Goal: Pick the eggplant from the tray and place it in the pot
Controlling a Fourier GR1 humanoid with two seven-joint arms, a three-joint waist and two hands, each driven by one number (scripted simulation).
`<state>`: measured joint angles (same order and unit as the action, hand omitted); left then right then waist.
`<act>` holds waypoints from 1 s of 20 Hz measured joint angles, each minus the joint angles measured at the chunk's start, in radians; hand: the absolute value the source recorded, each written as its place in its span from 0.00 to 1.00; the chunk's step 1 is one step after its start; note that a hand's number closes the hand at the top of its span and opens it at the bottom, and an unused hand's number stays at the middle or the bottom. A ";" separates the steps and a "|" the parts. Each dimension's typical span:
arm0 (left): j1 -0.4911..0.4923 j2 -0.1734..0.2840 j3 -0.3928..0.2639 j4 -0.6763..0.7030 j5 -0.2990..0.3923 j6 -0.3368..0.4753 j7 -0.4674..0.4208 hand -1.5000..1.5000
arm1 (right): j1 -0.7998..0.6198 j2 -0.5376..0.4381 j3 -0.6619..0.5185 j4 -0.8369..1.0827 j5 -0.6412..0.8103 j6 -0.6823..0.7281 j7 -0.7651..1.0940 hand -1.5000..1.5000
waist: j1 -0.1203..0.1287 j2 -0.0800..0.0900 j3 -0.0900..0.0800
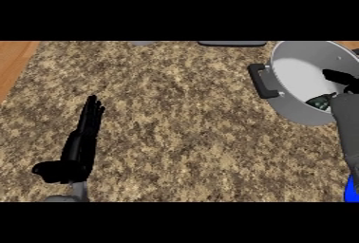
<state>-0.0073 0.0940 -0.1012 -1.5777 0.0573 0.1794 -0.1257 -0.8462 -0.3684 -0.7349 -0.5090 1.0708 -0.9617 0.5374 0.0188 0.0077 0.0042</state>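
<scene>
Resting near the view's lower left, the left hand (82, 137) lies over the speckled brown table (182, 123) with its fingers straight and pressed together, pointing away from the robot, thumb out to the side, holding nothing. At the upper right stands the grey pot (298, 71), its black side handle (261, 81) facing left. The right forearm rises along the view's right edge and reaches over the pot's rim; the right hand (344, 78) shows only as black fingers above the pot's interior, and whether they are spread or curled cannot be told. A small dark object with a greenish end, apparently the eggplant (322, 101), sits inside the pot just beside the forearm; contact with the hand cannot be judged. A blue patch (352, 188) shows at the lower right edge.
</scene>
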 measured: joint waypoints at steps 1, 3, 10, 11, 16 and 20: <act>0.004 0.004 0.004 -0.005 0.002 -0.002 0.003 0.50 | 0.014 0.011 -0.013 -0.025 -0.034 -0.020 -0.032 0.00 | -0.003 -0.002 0.000; 0.011 -0.006 0.000 0.005 -0.005 0.005 -0.013 0.50 | 0.047 0.030 -0.032 -0.070 -0.101 -0.056 -0.101 0.00 | -0.007 -0.003 -0.001; -0.003 -0.006 0.005 -0.021 -0.015 0.014 0.026 0.50 | 0.196 0.073 -0.051 -0.251 -0.361 -0.095 -0.325 0.00 | -0.016 -0.006 -0.002; 0.003 -0.005 0.010 -0.017 -0.011 0.009 0.017 0.50 | 0.228 0.081 -0.047 -0.293 -0.392 -0.089 -0.349 0.00 | -0.018 -0.007 -0.003; 0.005 -0.005 0.022 -0.019 -0.014 0.003 0.019 0.50 | 0.365 0.102 -0.013 -0.439 -0.521 -0.065 -0.428 0.00 | -0.021 -0.009 -0.004; 0.015 -0.014 0.021 -0.030 -0.022 0.002 0.021 0.50 | 0.483 0.126 0.023 -0.564 -0.574 -0.042 -0.432 0.00 | -0.022 -0.010 -0.005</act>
<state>0.0077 0.0804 -0.0799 -1.6075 0.0358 0.1814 -0.1045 -0.3630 -0.2428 -0.7116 -1.0731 0.4966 -1.0042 0.1050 -0.0031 -0.0018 -0.0005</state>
